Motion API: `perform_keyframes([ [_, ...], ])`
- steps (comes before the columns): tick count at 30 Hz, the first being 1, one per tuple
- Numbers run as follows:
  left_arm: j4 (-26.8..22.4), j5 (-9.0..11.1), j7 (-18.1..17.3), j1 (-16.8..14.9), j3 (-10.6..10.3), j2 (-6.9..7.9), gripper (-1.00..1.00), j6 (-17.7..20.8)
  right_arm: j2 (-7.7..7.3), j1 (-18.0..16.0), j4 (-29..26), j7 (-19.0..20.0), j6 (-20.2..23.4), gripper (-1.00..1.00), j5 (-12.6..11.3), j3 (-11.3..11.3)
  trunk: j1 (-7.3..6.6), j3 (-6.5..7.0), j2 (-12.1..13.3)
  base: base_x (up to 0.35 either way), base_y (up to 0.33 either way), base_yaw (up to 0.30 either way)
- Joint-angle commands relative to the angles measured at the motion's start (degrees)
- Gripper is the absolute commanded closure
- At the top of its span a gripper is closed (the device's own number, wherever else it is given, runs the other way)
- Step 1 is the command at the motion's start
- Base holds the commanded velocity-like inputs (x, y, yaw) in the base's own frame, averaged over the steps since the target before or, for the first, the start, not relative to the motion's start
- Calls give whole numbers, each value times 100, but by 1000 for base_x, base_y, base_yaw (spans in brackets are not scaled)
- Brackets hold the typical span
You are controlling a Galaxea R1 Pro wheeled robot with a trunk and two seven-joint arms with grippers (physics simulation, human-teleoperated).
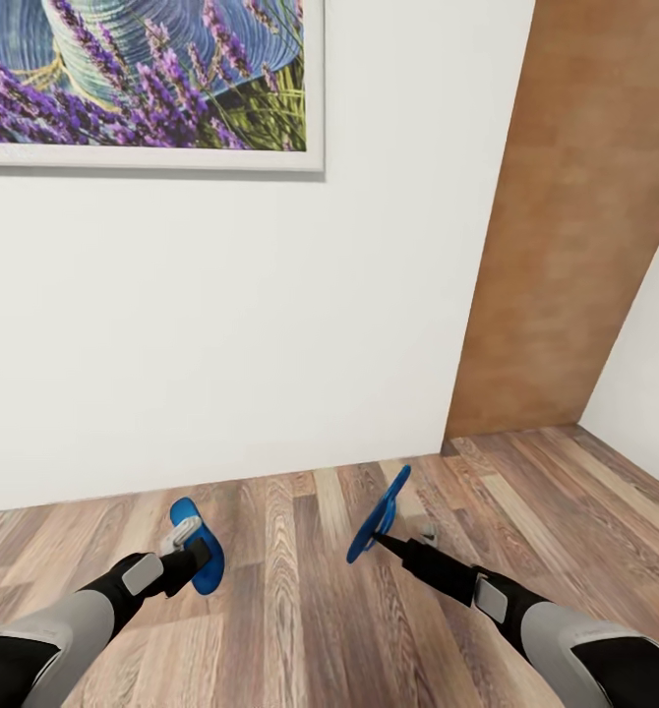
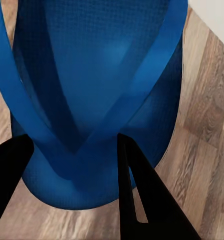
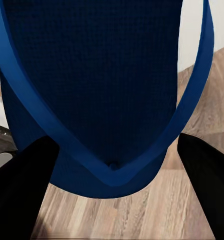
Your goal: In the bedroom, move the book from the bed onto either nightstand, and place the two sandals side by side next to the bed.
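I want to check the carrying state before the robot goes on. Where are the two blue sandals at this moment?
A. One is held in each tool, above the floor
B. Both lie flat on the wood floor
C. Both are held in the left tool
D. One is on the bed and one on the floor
A: the left tool grips one blue sandal and the right tool grips the other sandal, both lifted above the wood floor.

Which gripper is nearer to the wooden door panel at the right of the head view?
Right. The right gripper, holding a blue sandal, is below the door and slightly toward the left; the left gripper, with the other sandal, is farther off, across the floor.
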Motion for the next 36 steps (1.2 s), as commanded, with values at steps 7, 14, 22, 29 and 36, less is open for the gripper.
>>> perform_keyframes([
  [7, 15, 52, -8, -4, -43, 2, 100, 18, 0, -8, 14, -15, 57, 100, -63, 27, -1, -5, -3, 0, 0, 249],
  [14, 41, 52, -8, -4, -43, 2, 100, 18, 0, -8, 14, -66, 57, 100, -67, 33, -1, -5, -3, 0, 0, 249],
  [22, 48, 51, -5, -4, -43, 2, 100, 18, 31, -8, 14, -100, 57, 100, -58, 28, -1, -5, -3, 0, 0, 249],
  [29, 53, 53, 0, -4, -43, 2, 100, 18, 73, -8, 14, -139, 57, 100, -61, 12, -1, -5, -3, 0, 0, 249],
  [36, 54, 58, 1, -4, -43, 2, 100, 18, 78, -8, 14, -152, 57, 100, -63, 15, -1, -5, -3, 0, 0, 249],
])
